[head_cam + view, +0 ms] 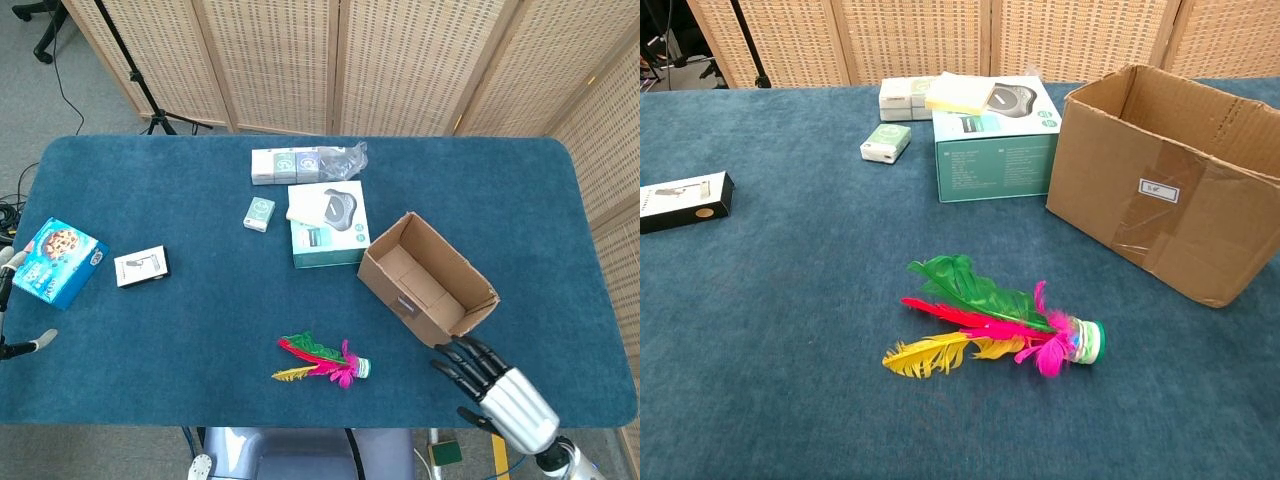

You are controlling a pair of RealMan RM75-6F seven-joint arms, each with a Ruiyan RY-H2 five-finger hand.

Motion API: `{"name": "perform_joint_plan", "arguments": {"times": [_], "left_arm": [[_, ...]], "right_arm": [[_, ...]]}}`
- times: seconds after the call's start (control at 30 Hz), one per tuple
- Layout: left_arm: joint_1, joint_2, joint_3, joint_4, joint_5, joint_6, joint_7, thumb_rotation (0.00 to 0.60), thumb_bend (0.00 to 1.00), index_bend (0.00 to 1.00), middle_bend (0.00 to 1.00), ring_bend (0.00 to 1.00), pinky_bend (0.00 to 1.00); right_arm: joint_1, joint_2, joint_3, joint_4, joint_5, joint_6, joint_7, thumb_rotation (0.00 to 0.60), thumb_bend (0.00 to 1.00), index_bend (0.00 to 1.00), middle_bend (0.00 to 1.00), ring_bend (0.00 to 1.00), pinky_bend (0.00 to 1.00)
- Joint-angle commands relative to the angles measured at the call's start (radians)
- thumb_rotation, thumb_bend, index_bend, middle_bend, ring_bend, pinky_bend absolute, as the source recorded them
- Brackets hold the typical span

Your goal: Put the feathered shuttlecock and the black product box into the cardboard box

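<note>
Cardboard box open-topped, nothing visible inside. Feathered shuttlecock lies on counter left of it; black product box far left. Right hand released, fingers spread, near box corner. Left hand barely visible; can't tell.

Right hand seen only from above, wrist cut off at the bottom edge; absent from the chest view. Left hand barely visible at the left edge, pose unreadable. Black box and cardboard box clipped by chest-view edges. Label print too small to read.
</note>
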Motion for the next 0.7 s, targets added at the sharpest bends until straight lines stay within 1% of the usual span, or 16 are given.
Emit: {"name": "perform_joint_plan", "arguments": {"times": [0.03,0.07,0.23,0.4,0.57,0.7], "left_arm": [[-0.001,0.001,-0.001,0.001,-0.001,-0.005,-0.002,0.6,0.0,0.0,0.0,0.0,0.0],[-0.001,0.002,-0.001,0.001,-0.002,-0.007,-0.003,0.6,0.0,0.0,0.0,0.0,0.0],[-0.004,0.003,-0.003,0.001,-0.007,-0.02,-0.004,0.6,0.0,0.0,0.0,0.0,0.0],[-0.008,0.005,-0.005,0.003,-0.012,-0.033,-0.008,0.6,0.0,0.0,0.0,0.0,0.0],[-0.008,0.011,-0.009,0.003,-0.017,-0.039,-0.021,0.6,0.0,0.0,0.0,0.0,0.0],[-0.006,0.016,-0.012,0.002,-0.019,-0.041,-0.036,0.6,0.0,0.0,0.0,0.0,0.0]], "right_arm": [[0.064,-0.036,-0.026,-0.011,-0.011,-0.132,-0.001,0.6,0.0,0.14,0.15,0.06,0.17],[0.076,-0.041,-0.025,-0.018,-0.004,-0.161,-0.006,0.6,0.0,0.15,0.17,0.07,0.17],[0.156,-0.085,-0.022,-0.071,0.066,-0.374,-0.032,0.6,0.0,0.16,0.19,0.09,0.18],[0.198,-0.136,0.005,-0.099,0.157,-0.517,-0.104,0.6,0.0,0.18,0.21,0.1,0.18],[0.216,-0.188,0.041,-0.097,0.265,-0.616,-0.191,0.6,0.0,0.18,0.23,0.12,0.18],[0.221,-0.217,0.068,-0.094,0.334,-0.647,-0.242,0.6,0.02,0.19,0.23,0.13,0.19]]}}
